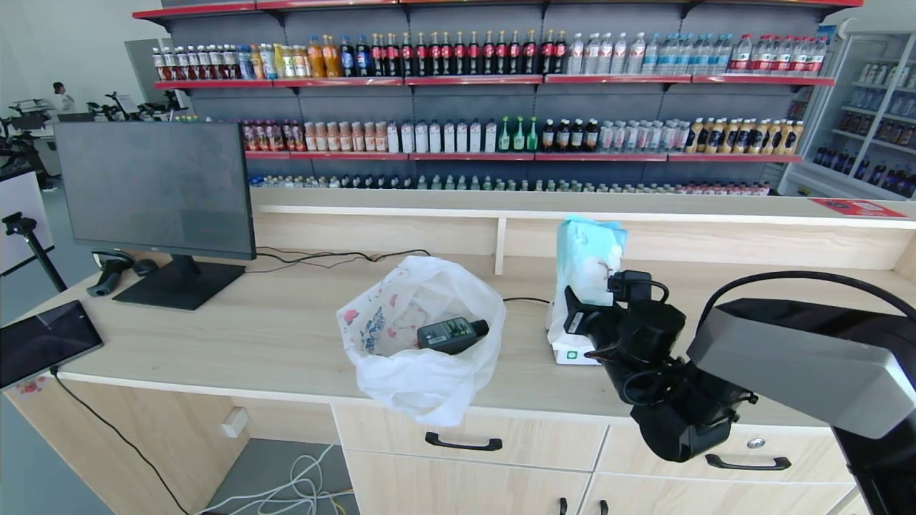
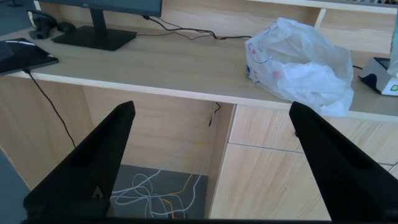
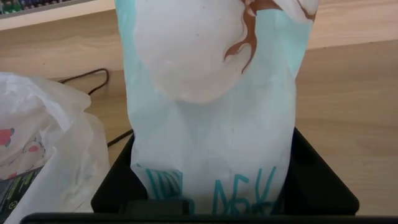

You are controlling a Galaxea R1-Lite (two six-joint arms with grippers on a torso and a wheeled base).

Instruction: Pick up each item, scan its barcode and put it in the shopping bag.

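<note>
A tall pale-blue and white soft package (image 1: 588, 257) stands upright over the counter, and my right gripper (image 1: 575, 312) is shut on its lower part. In the right wrist view the package (image 3: 211, 112) sits between the black fingers (image 3: 314, 171). Left of it on the counter lies the open white shopping bag (image 1: 422, 357), with a dark flat item (image 1: 451, 334) inside. A white scanner base (image 1: 572, 354) rests just under the package. My left gripper (image 2: 211, 112) hangs open in front of the counter, higher than its top, with nothing between its fingers; the bag (image 2: 298, 59) lies beyond it.
A monitor (image 1: 154, 189) stands at the counter's back left, with a handheld scanner (image 1: 107, 275) beside it and a tablet (image 1: 43, 340) at the left edge. A raised ledge (image 1: 501, 207) runs along the back. Drawers (image 1: 461, 440) and loose cables (image 2: 155, 193) sit below.
</note>
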